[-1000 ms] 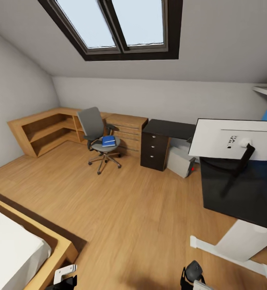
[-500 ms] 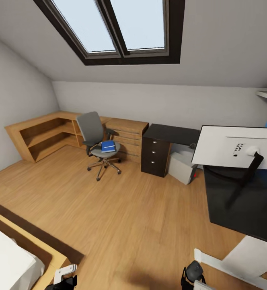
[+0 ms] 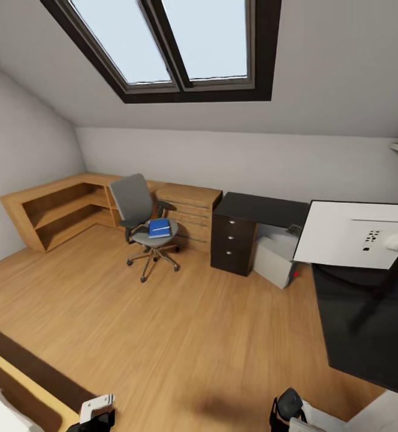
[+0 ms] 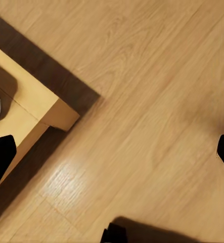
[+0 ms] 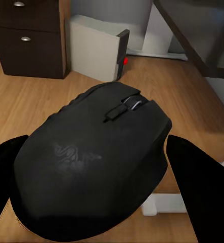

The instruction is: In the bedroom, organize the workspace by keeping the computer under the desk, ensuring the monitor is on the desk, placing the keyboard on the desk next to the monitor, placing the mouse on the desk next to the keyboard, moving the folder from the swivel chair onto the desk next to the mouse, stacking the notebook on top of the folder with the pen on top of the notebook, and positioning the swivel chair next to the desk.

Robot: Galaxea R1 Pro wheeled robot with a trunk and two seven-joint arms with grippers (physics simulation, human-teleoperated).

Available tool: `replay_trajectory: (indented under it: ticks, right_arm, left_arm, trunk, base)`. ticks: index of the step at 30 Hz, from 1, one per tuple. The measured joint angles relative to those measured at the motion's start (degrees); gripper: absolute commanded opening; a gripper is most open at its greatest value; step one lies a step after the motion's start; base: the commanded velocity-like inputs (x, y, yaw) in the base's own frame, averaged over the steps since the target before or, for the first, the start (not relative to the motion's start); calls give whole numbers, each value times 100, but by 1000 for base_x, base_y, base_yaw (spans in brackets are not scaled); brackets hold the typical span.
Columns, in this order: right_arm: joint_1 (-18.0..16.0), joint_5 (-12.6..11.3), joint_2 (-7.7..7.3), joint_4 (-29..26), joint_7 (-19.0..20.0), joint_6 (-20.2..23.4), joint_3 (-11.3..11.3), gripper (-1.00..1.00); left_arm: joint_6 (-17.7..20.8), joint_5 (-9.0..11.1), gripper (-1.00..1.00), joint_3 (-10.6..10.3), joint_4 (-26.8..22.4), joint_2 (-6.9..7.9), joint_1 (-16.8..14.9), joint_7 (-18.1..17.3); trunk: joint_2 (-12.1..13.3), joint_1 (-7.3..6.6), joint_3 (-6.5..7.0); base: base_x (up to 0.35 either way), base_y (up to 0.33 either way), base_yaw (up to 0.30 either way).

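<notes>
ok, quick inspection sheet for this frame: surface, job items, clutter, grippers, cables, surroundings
Surface: desk, glossy black; the near wing carries the monitor, seen from its pale back.
Job's things: computer on the floor under the desk; swivel chair stands away from the desk, by the wooden dresser, with a blue folder on its seat; mouse in the right gripper.
Clutter: nothing seen.
Grippers: right gripper jaws shut on the mouse; left gripper jaws open, over bare floor.
Cables: nothing seen.
Surroundings: skylight, wooden corner shelves, bed corner.
</notes>
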Motion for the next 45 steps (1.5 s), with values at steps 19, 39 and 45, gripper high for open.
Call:
replay_trajectory:
  ticks: [19, 39, 45]
  right_arm:
    - [0, -1, 0, 0, 0, -4, 0, -100]
    - [0, 7, 0, -1, 1, 0, 0, -100]
    - [0, -1, 0, 1, 0, -1, 0, -100]
  left_arm:
    - [0, 0, 100, -1, 0, 0, 0, -17]
    - [0, 9, 100, 3, 0, 1, 0, -16]
    - [0, 1, 100, 2, 0, 0, 1, -18]
  trunk:
    - [1, 0, 173]
    - [1, 0, 355]
    - [1, 0, 409]
  base:
    - [328, 0, 0]
    - [331, 79, 0]
    - [331, 40, 50]
